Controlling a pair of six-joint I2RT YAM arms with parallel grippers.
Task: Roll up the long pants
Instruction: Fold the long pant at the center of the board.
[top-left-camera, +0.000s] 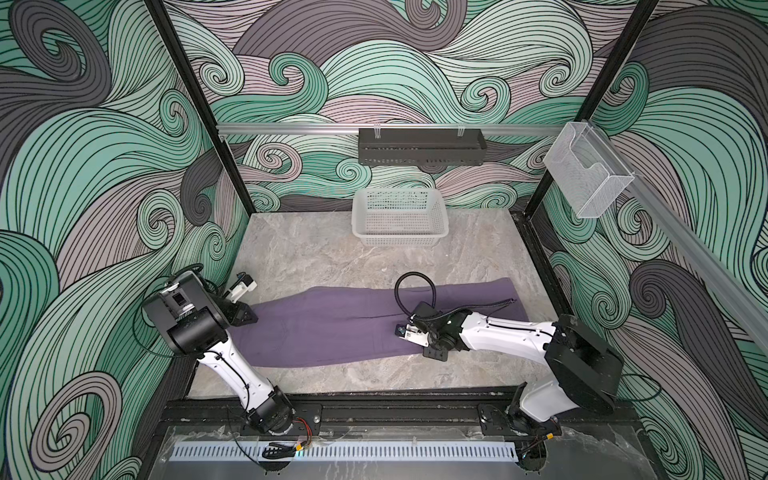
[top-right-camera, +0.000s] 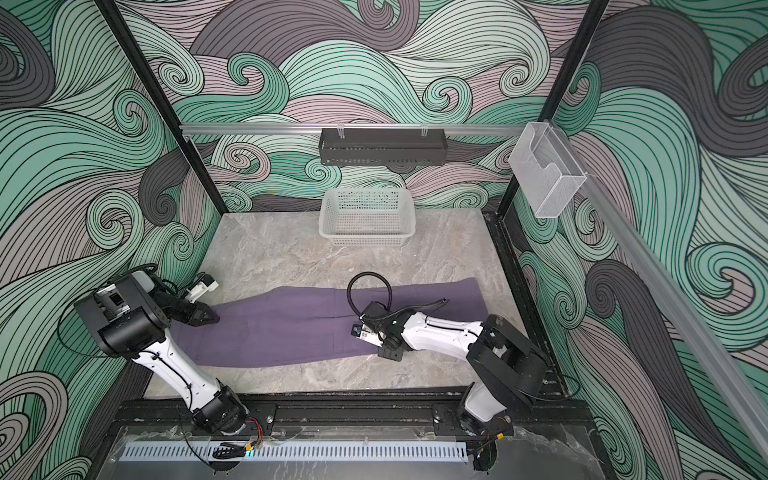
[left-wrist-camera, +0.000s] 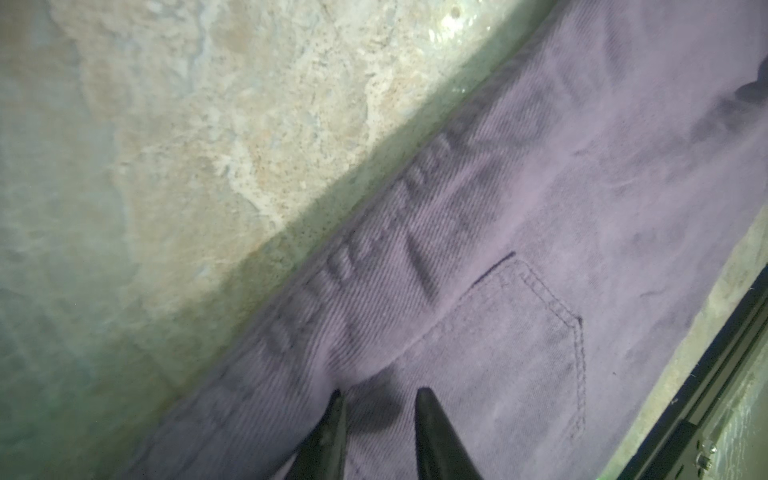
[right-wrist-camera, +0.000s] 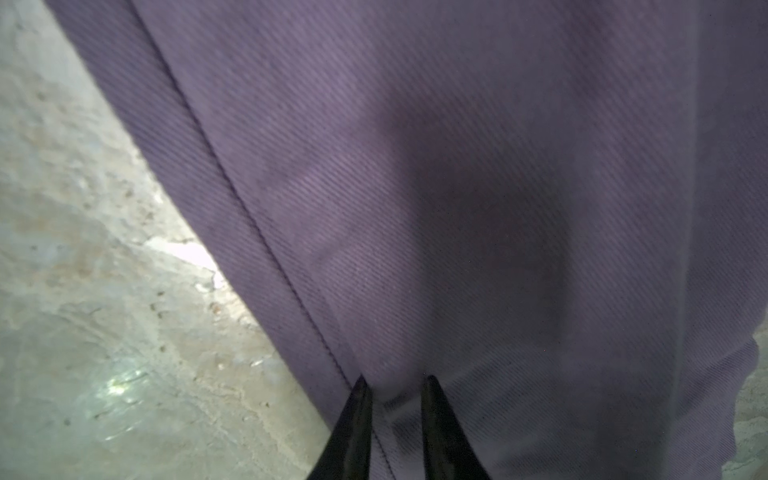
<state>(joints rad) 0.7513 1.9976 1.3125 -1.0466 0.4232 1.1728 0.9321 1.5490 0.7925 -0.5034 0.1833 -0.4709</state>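
The long pants (top-left-camera: 332, 328) (top-right-camera: 291, 328), dusty purple, lie flat across the marble table in both top views, waist at the left, legs running right. My left gripper (top-left-camera: 248, 318) (left-wrist-camera: 380, 395) is down on the waist end, just behind the waistband (left-wrist-camera: 395, 232) and beside a back pocket (left-wrist-camera: 519, 353); its jaws stand narrow over the cloth, with nothing pinched between them yet. My right gripper (top-left-camera: 435, 354) (right-wrist-camera: 395, 382) presses on the front edge of the legs (right-wrist-camera: 457, 208), next to the side seam, jaws narrow and still closing, with no fabric caught between them yet.
A white mesh basket (top-left-camera: 399, 241) stands at the back of the table (top-left-camera: 316, 257). A black shelf (top-left-camera: 422, 151) hangs on the back rail and a clear holder (top-left-camera: 586, 178) on the right rail. The black frame rail (top-left-camera: 374, 397) runs along the table's front edge.
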